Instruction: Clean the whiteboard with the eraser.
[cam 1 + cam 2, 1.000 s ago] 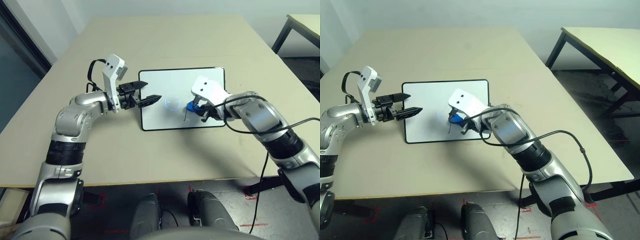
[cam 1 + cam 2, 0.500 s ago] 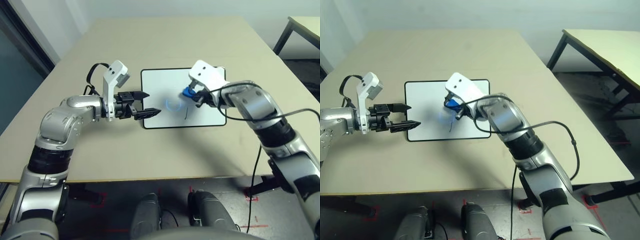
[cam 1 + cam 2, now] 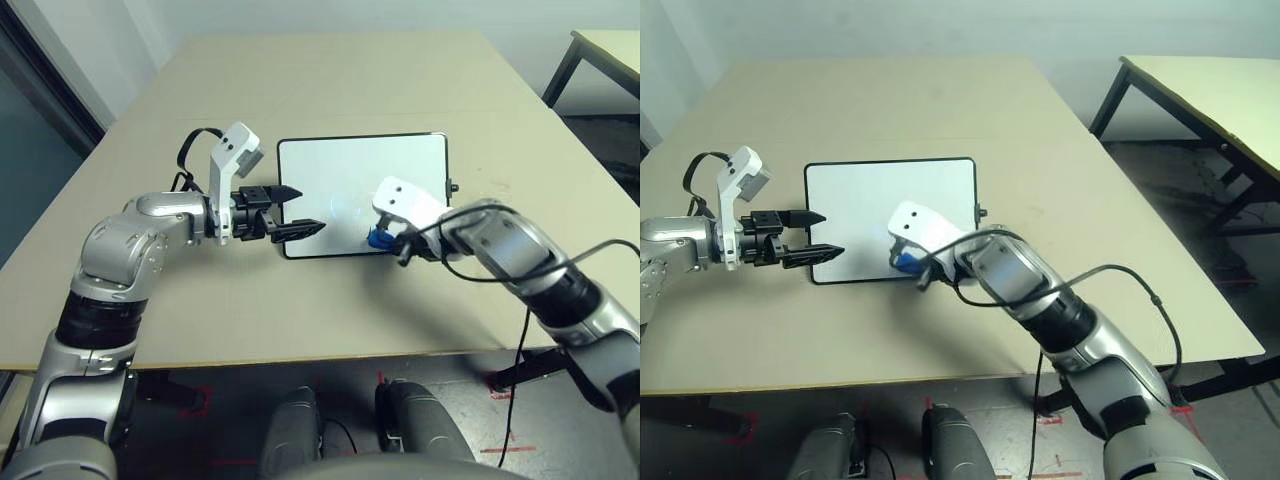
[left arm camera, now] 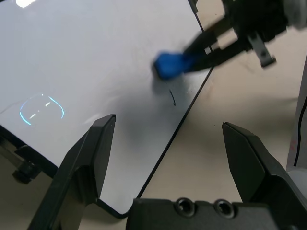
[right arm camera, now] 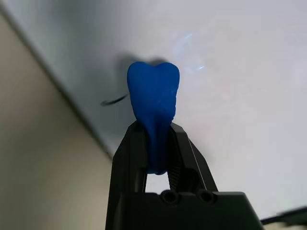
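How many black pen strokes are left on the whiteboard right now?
1: a short black stroke beside the eraser, near the whiteboard's edge closest to the robot. More could be hidden under the eraser or the right gripper.

Place: a robotics lab or similar technical test room, judging by what is standing in it.
Robot: two silver, jointed robot arms with black bands (image 3: 530, 230) are reaching over the worktop.
Cabling: a long black cable (image 3: 1110, 268) is looping loosely beside one arm.
Worktop: a broad, plain beige table (image 3: 970, 110) is filling the middle of the room.
Second table: a pale-topped table with dark legs (image 3: 1230, 90) is standing apart on the robot's right.
Floor: dark grey flooring (image 3: 340, 375) is carrying strips of red marking tape (image 3: 508, 450).
Walls: a plain pale wall (image 3: 940, 25) is rising behind.
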Robot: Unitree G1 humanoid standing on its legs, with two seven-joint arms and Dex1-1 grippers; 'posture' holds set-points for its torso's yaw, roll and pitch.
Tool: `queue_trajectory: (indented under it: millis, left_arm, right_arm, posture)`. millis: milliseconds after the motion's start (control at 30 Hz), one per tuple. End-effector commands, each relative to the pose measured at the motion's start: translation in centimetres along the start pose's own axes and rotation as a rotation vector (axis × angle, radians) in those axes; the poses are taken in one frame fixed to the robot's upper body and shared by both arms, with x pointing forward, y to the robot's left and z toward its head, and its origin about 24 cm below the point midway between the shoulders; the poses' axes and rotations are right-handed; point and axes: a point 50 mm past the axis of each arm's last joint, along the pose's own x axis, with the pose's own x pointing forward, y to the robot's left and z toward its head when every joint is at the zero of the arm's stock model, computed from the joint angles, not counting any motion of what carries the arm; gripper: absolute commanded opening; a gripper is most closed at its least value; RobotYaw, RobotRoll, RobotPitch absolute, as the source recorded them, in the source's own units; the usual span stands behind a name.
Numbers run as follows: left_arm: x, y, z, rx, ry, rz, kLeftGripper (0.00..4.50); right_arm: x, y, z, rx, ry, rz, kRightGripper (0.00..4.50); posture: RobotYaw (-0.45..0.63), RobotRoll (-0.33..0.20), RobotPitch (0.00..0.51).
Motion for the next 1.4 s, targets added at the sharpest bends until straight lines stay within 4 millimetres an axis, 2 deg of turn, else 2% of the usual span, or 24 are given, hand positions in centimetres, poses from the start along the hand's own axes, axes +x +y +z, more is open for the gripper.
queue_trajectory:
  millis: [33, 233, 333, 500, 567, 633, 767, 867, 933, 1000, 1267, 1400]
  left_arm:
    - [0.1, -0.3, -0.1, 0.001, 0.016, -0.012, 4.5]
    - [0.1, -0.4, -0.3, -0.007, 0.031, -0.018, 4.5]
    - [0.1, -0.5, -0.4, -0.009, 0.034, -0.02, 4.5]
    - [0.0, -0.4, -0.4, -0.01, 0.037, -0.018, 4.5]
    - [0.0, -0.4, -0.4, -0.009, 0.036, -0.018, 4.5]
    - [0.0, -0.4, -0.4, -0.009, 0.036, -0.017, 4.5]
    - [0.1, -0.5, -0.3, -0.008, 0.034, -0.017, 4.5]
    - [0.0, -0.5, -0.3, -0.009, 0.035, -0.016, 4.5]
    - [-0.1, -0.5, -0.4, -0.01, 0.037, -0.016, 4.5]
    - [-0.1, -0.5, -0.4, -0.012, 0.041, -0.016, 4.5]
    - [0.0, -0.5, -0.5, -0.014, 0.044, -0.016, 4.5]
    - [0.0, -0.4, -0.5, -0.012, 0.043, -0.013, 4.5]
  right_arm:
    - [0.2, 0.2, -0.6, 0.0, 0.027, 0.018, 0.54]
    - [0.1, 2.8, -3.4, -0.062, 0.167, 0.153, 0.54]
    - [0.0, 3.3, -4.3, -0.081, 0.212, 0.182, 0.54]
    - [0.3, 1.7, -2.1, -0.058, 0.108, 0.096, 0.54]
    - [0.3, 0.9, -0.3, -0.032, 0.029, 0.057, 0.54]
    - [0.4, 0.6, 0.3, -0.022, 0.004, 0.052, 0.54]
    - [0.7, 1.6, -0.9, -0.047, 0.065, 0.104, 0.54]
    - [0.5, 3.2, -3.2, -0.089, 0.174, 0.188, 0.54]
    - [0.3, 3.6, -3.9, -0.099, 0.205, 0.21, 0.54]
    - [0.4, 3.3, -3.7, -0.096, 0.192, 0.194, 0.54]
    - [0.9, 1.0, 0.5, -0.026, -0.015, 0.062, 0.53]
    - [1.1, 1.9, -1.0, -0.064, 0.072, 0.12, 0.53]
  posture:
    - [-0.06, 0.0, 0.096]
    - [-0.06, 0.0, 0.1]
    - [-0.06, 0.0, 0.102]
    - [-0.06, 0.0, 0.103]
    - [-0.06, 0.0, 0.103]
    - [-0.06, 0.0, 0.103]
    - [-0.05, 0.0, 0.104]
    - [-0.05, 0.0, 0.106]
    - [-0.05, 0.0, 0.107]
    - [-0.05, 0.0, 0.107]
    - [-0.05, 0.0, 0.103]
    - [-0.05, 0.0, 0.101]
